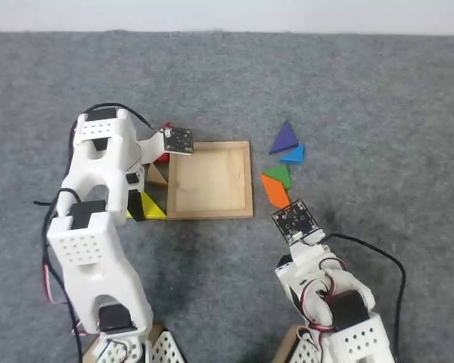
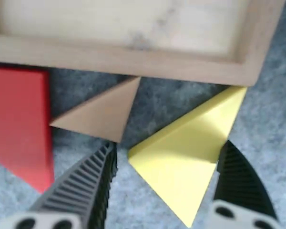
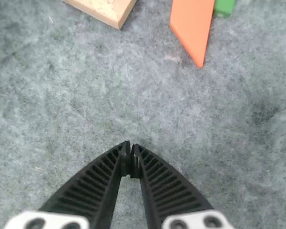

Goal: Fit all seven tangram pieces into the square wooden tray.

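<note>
The left arm [image 1: 98, 242] and right arm [image 1: 359, 333] are white plastic with black cables [image 1: 402, 287]; left hand [image 2: 168, 147] and right hand [image 3: 131, 152] black, ribbed.

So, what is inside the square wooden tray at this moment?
The tray has a bare wooden floor; no piece lies in it. The left arm's camera board covers one corner, so that small part cannot be checked.

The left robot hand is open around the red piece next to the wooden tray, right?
Not quite. The left hand is open around the yellow triangle, not the red piece, which lies off to one side. The left wrist view shows this. The rest is right: the hand is open, and the triangle is next to the wooden tray.
</note>
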{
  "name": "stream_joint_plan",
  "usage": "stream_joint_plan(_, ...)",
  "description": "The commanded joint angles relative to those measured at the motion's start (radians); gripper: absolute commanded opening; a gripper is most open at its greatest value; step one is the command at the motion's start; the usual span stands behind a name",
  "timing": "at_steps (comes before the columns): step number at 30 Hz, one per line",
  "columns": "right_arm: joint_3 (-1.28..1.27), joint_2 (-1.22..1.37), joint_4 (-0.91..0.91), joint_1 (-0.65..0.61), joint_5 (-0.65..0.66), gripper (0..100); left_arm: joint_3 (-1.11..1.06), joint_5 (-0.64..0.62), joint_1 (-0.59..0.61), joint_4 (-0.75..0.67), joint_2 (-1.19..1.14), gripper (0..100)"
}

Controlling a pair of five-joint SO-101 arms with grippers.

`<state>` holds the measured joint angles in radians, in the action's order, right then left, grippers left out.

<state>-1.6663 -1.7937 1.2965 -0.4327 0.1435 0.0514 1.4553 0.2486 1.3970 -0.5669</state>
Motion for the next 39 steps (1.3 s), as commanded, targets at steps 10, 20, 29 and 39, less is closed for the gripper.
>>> stream_joint_plan(10, -0.017, -0.018, 0.008, -0.013, -0.009, 0.9, 0.007, 0.006, 0.011, 0.035, 0.058, 27)
stream_joint_plan(20, -0.017, -0.018, 0.008, -0.013, -0.009, 0.9, 0.005, 0.002, 0.017, 0.055, 0.060, 27)
stream_joint_plan(29, -0.017, -0.018, 0.008, -0.013, -0.009, 0.9, 0.005, -0.060, 0.015, 0.101, 0.066, 17)
stream_joint_plan(39, -0.017, -0.018, 0.008, -0.013, -0.009, 0.9, -0.001, -0.086, 0.015, 0.175, 0.104, 12)
